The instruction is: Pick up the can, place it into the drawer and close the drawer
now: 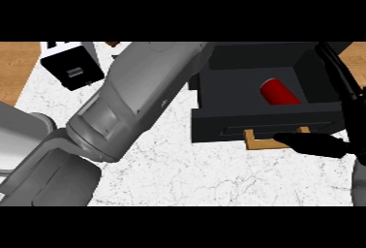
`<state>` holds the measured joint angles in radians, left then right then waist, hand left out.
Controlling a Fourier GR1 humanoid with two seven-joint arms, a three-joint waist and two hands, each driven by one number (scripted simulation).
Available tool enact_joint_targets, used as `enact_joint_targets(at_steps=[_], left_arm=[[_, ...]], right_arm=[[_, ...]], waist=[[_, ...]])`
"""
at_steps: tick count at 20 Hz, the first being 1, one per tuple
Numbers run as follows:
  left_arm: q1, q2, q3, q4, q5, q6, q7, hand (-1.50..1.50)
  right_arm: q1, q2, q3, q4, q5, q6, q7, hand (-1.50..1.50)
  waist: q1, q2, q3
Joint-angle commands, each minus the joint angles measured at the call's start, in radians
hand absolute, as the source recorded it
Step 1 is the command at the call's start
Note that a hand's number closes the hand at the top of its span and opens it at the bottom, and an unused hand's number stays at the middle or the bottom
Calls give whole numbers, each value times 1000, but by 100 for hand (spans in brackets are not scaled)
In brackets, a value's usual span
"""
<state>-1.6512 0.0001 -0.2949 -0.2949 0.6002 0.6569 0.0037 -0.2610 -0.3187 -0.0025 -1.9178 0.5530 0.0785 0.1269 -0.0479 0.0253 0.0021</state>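
Note:
The red can (279,93) lies inside the open dark drawer (214,92), toward its right side. A tan handle (261,144) sticks out from the drawer's front panel. My right hand (318,144) is at the drawer's front right corner. One black finger lies across the front next to the handle, and other fingers (344,80) stretch straight up along the drawer's right wall. It holds nothing. My left forearm (136,101) crosses the view from lower left to the top middle, and its hand is out of sight.
A black and white box (71,70) stands at the upper left on the white marble counter (214,174). Wooden surface (18,60) shows past the counter's left and right edges.

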Motion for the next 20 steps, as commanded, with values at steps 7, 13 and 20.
enact_joint_targets(at_steps=[7,13,20], left_arm=[[32,0,11,4,-16,-56,-32,-150],[25,54,42,6,-28,-57,2,-150],[76,86,29,-67,-48,-74,46,-150]], right_arm=[[-185,45,127,447,320,-173,-76,-150],[-260,87,138,671,385,-294,-178,-150],[-430,151,74,1026,475,-524,-199,-150]], waist=[[60,-8,-1],[50,-14,-1],[92,-15,-1]])
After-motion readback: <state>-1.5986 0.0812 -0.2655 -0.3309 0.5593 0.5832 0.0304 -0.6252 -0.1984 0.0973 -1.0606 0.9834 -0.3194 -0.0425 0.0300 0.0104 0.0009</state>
